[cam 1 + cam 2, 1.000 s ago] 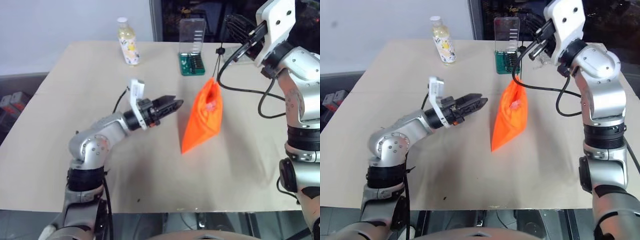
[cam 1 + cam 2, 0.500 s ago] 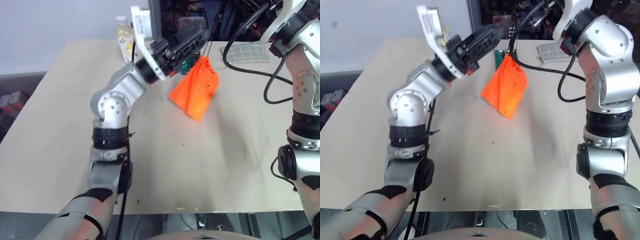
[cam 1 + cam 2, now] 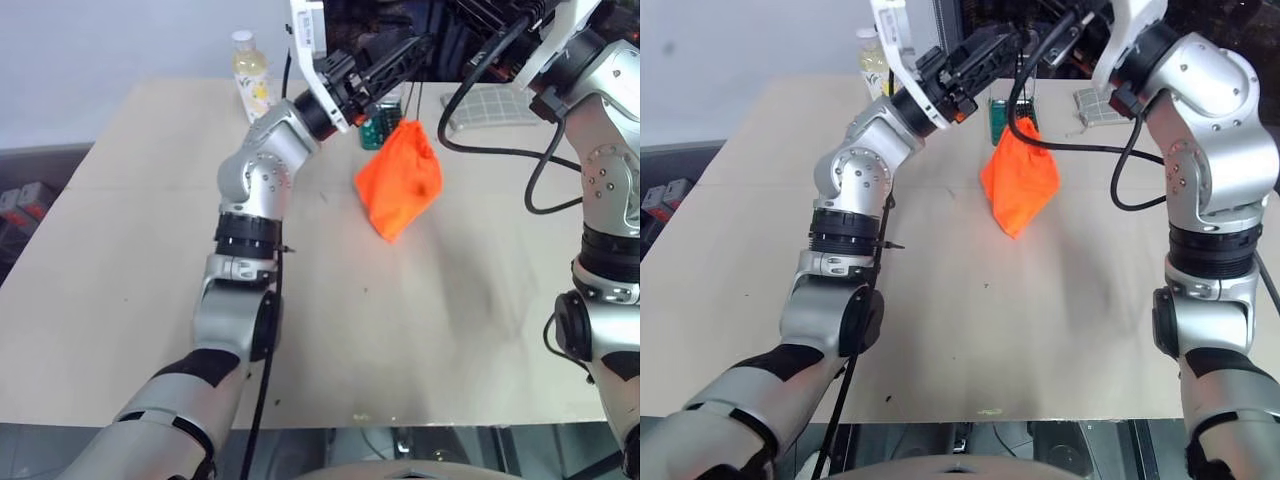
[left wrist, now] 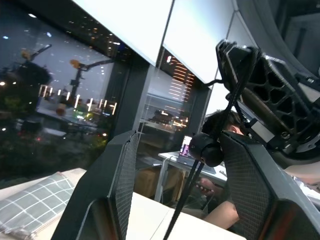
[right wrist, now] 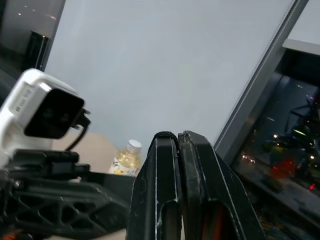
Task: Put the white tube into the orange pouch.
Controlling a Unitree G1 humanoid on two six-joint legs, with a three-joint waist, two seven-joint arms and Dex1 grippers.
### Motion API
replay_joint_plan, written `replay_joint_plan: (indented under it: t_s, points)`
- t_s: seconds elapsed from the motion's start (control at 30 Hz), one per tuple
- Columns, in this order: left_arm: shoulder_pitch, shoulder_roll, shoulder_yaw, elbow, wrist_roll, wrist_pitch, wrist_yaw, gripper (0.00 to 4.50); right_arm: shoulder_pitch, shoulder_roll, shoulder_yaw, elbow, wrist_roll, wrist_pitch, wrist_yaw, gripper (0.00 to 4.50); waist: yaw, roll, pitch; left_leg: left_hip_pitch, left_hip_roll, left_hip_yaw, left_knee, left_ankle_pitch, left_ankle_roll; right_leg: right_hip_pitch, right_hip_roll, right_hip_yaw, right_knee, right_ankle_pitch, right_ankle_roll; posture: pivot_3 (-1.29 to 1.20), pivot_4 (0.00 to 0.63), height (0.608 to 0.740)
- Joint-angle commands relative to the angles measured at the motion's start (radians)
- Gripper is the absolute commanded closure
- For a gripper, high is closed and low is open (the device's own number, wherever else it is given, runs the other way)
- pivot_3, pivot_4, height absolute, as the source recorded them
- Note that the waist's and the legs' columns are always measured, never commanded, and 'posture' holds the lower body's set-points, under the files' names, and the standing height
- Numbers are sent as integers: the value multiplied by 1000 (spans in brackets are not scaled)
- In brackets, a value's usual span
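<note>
Above the far half of the table [image 3: 120,250], as seen from the head cameras, the orange pouch [image 3: 400,180] is suspended in the air by its thin black zip cord [image 3: 1019,92], which runs up to the raised right gripper [image 3: 492,22] at the upper edge of the scene; the pouch's lower corner hangs over the tabletop. The left gripper [image 3: 412,50] is held high beside the cord, just above the pouch, its fingers parted around the cord without closing on it. A yellowish bottle [image 3: 251,88] and a green case [image 3: 384,128] are seen standing near the table's far edge, and a grey checked pouch [image 3: 492,104] lies behind the orange one. From the left wrist camera, the two parted fingers [image 4: 118,180] are shown with the black cord and its toggle [image 4: 207,149] between them. From the right wrist camera, the right gripper's fingers [image 5: 166,185] are shown pressed together. The white tube cannot be made out.
</note>
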Motion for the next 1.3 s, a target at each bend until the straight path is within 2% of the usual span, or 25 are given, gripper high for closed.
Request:
replay_joint_plan:
  t_s: [0.03, 0.2, 0.3, 0.33, 0.43, 0.77, 1.3]
  points:
    - [-42, -14, 0, 5, 9, -23, -50, 1834, -6, -12, -19, -58, 23, 11, 3, 4500, 0, 0, 0, 0, 0, 0, 0, 0, 0, 0, 0, 0, 0, 0, 0, 0, 150, 740]
    - [-48, -31, 4, 10, 12, -18, -74, 1834, -5, -11, -22, -68, 31, 24, 2, 4500, 0, 0, 0, 0, 0, 0, 0, 0, 0, 0, 0, 0, 0, 0, 0, 0, 150, 740]
    - [-56, -37, 15, 18, 15, -19, -76, 2629, -3, -11, -21, -69, 31, 26, 2, 4500, 0, 0, 0, 0, 0, 0, 0, 0, 0, 0, 0, 0, 0, 0, 0, 0, 150, 740]
    - [-57, -38, 18, 20, 14, -19, -76, 3328, -2, -12, -21, -69, 30, 26, 3, 4500, 0, 0, 0, 0, 0, 0, 0, 0, 0, 0, 0, 0, 0, 0, 0, 0, 150, 740]
    - [-58, -41, 21, 24, 15, -19, -81, 4275, 0, -12, -20, -67, 28, 23, 3, 4500, -1, 0, 0, 0, 0, 0, 0, 0, 0, 0, 0, 0, 0, 0, 0, 0, 150, 740]
    - [1, -37, 6, -26, 32, -7, -67, 4278, -10, -12, -35, -62, 34, 21, -4, 4500, -1, 0, 0, 0, 0, 0, 0, 0, 0, 0, 0, 0, 1, 0, 0, 0, 150, 740]
    - [167, -14, -105, -29, 203, -57, -78, 4278, -95, 11, -100, -20, 100, 17, -86, 4500, -1, 0, 0, 0, 0, 0, 1, 0, 0, 0, 0, 0, 1, 0, 0, 0, 150, 740]
